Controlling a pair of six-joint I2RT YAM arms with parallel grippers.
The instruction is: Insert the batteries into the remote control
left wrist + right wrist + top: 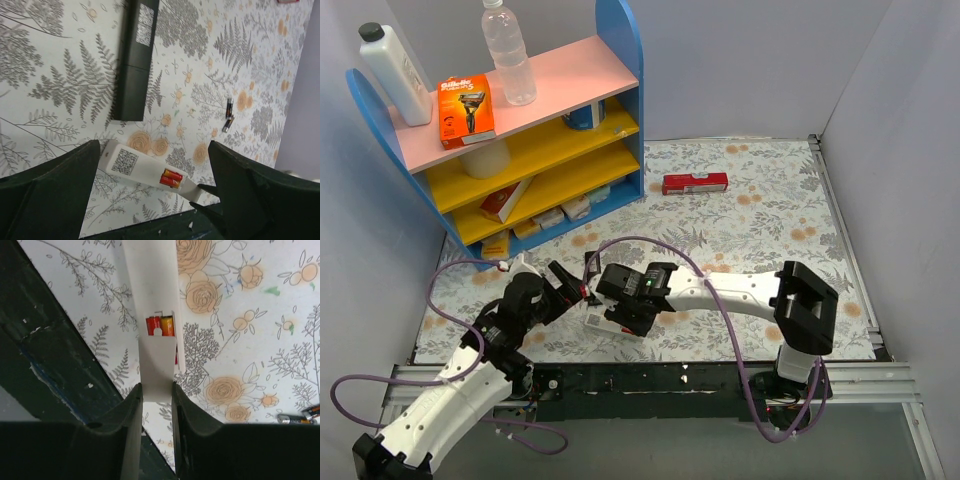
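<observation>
While your right gripper (157,390) pinches the battery cover (157,365), half over the batteries (161,326) in the white remote (130,162), your left gripper (154,147) hangs wide, empty; push skewed and the unbraced remote may slide, jamming it.

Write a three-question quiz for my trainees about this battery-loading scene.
1. True or false: the left gripper stands open, holding nothing.
2. How many loose batteries lie apart from the white remote? A none, B two, C five.
3. Fill in: the right gripper pinches the white remote's battery ___.
Key: 1 true; 2 B; 3 cover, meaning the battery cover.
</observation>
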